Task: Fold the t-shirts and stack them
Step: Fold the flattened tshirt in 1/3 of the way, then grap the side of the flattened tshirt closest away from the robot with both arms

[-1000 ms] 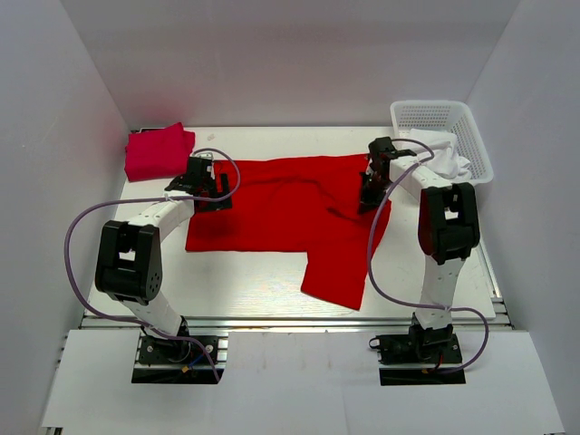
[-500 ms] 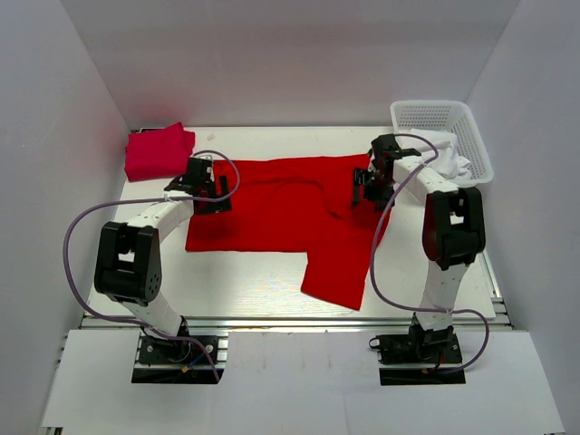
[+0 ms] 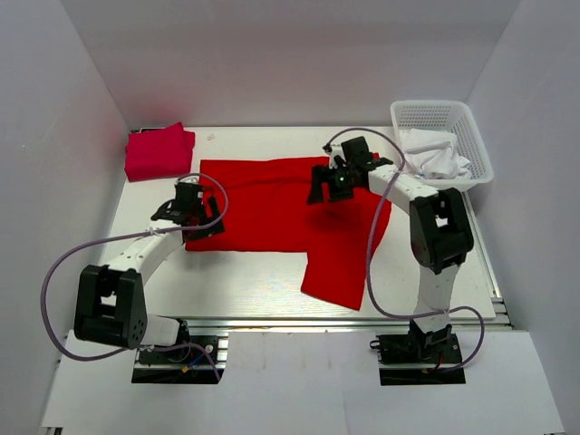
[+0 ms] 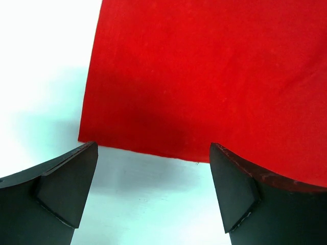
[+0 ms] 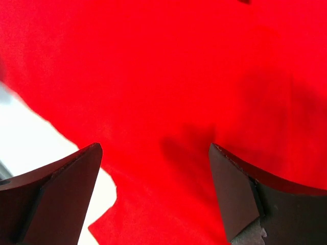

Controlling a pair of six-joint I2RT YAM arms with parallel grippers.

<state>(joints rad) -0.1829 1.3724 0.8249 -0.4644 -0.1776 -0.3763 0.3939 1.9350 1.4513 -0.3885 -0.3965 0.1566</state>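
Observation:
A bright red t-shirt point(image 3: 272, 204) lies spread flat across the middle of the table, with one part trailing toward the front edge. The pinkish crimson t-shirt point(image 3: 159, 151) sits folded in the back left corner. My left gripper point(image 3: 192, 225) hangs open over the red shirt's left edge. In the left wrist view the shirt's corner point(image 4: 84, 138) lies just beyond the open gripper point(image 4: 153, 191), bare table between the fingers. My right gripper point(image 3: 319, 190) is open above the shirt's upper middle. In the right wrist view red cloth point(image 5: 179, 76) fills the gap of the open gripper point(image 5: 156, 196), nothing gripped.
A white mesh basket point(image 3: 476, 136) stands at the back right with white cloth point(image 3: 435, 159) bunched in it. White walls close in the table on three sides. Bare white tabletop point(image 3: 245, 276) shows in front of the shirt.
My right gripper has opened, let go of the red cloth and swung left over the shirt. My left arm has drawn back toward the front, along the shirt's left edge.

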